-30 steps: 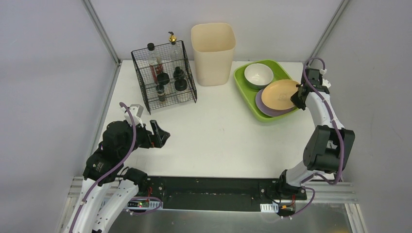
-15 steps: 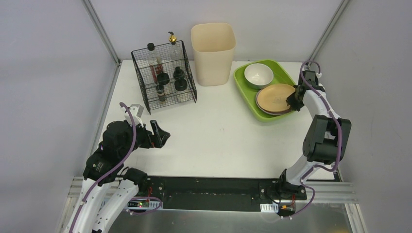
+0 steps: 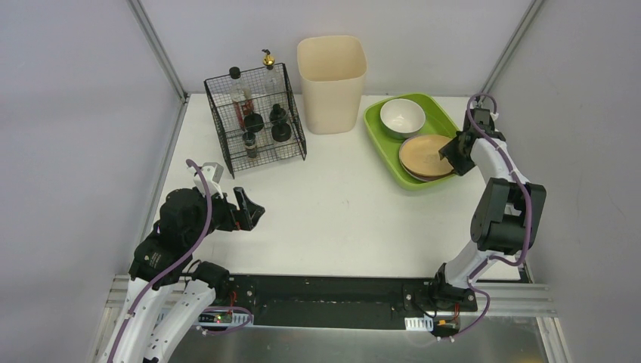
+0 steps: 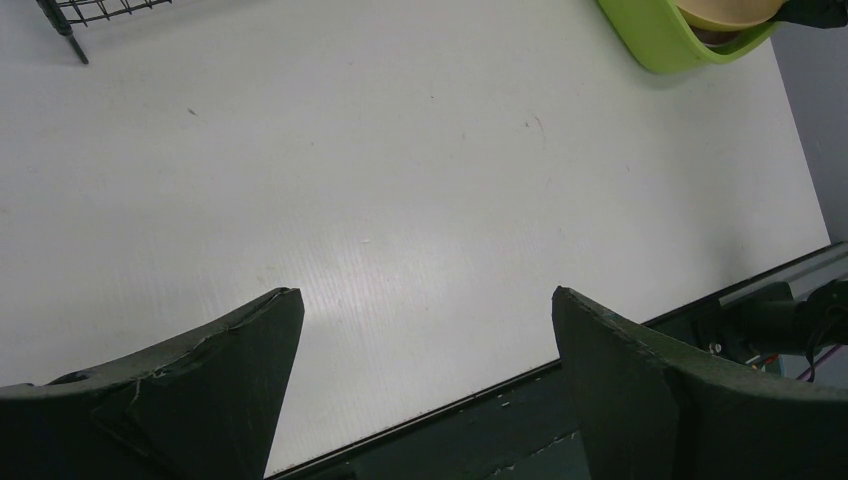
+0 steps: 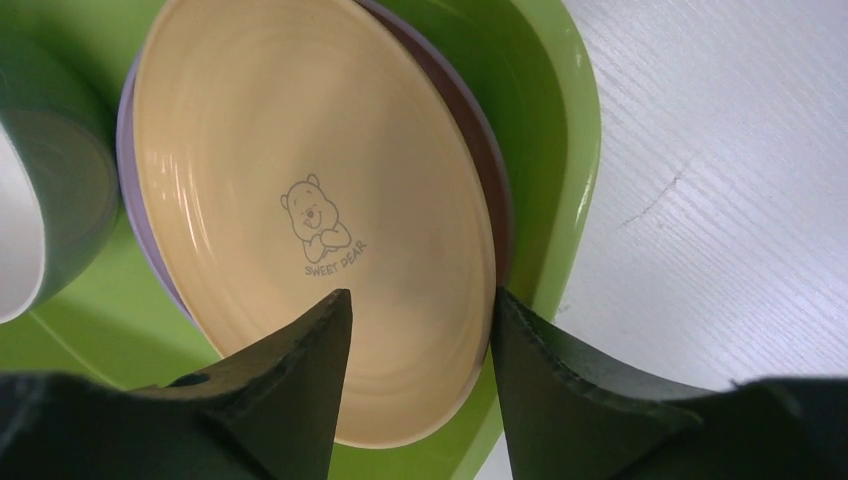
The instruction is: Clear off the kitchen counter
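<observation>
As the matte white rectangular kitchen counter [image 3: 340, 204] fills the overhead view, my left gripper [image 4: 420, 292] gapes empty above it at the left wrist; at the right, my right gripper [image 5: 420, 295] hangs parted over a glossy round yellow plate [image 5: 300, 150].

1. The white-and-black jointed left arm [image 3: 162, 249], with a purple cable looped over it, stands folded at the near left. Its elbow is raised and its forearm points right.
2. The black two-finger left claw [image 3: 253, 212] faces right and slightly down. In the left wrist view the left claw [image 4: 425, 293] has its dark fingers [image 4: 230, 370] spread wide, with nothing between them.
3. The matching white-and-black right arm [image 3: 503, 219] rises from its base at the near right, bends at a black elbow and reaches to the far right.
4. The black right claw [image 3: 451, 151] points left and downward. In the right wrist view the right claw [image 5: 420, 295] has its fingers [image 5: 290, 390] parted partway, with a clear gap between the tips and nothing pinched.
</observation>
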